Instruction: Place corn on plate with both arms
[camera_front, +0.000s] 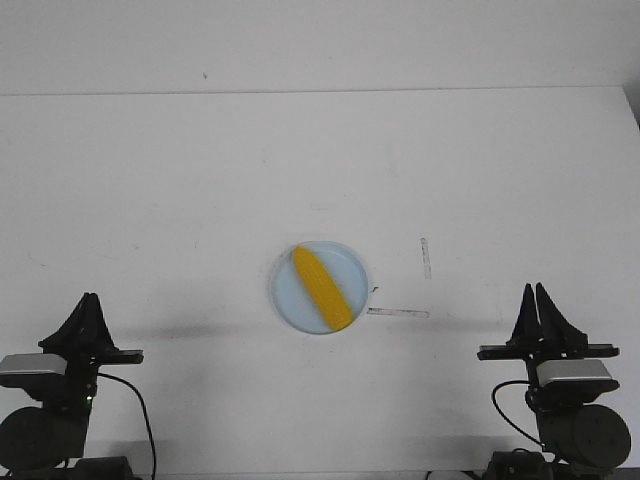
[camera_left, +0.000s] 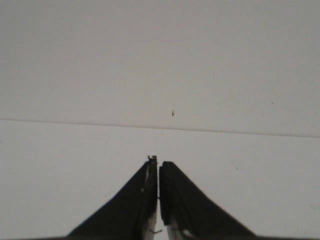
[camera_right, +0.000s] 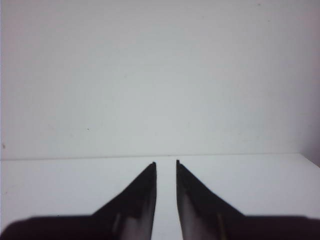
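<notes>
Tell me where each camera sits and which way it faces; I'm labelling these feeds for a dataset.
Front view: high behind the robot, looking forward and down at the table, the corn on the plate, both arms.
Left wrist view: on the left arm, facing table and wall; left end effector nearly closed.
Right wrist view: on the right arm, same outlook; right end effector slightly parted.
Both wrist views share the table's far edge.

Both arms' bases (camera_front: 45, 440) are cut off by the front view's lower edge
</notes>
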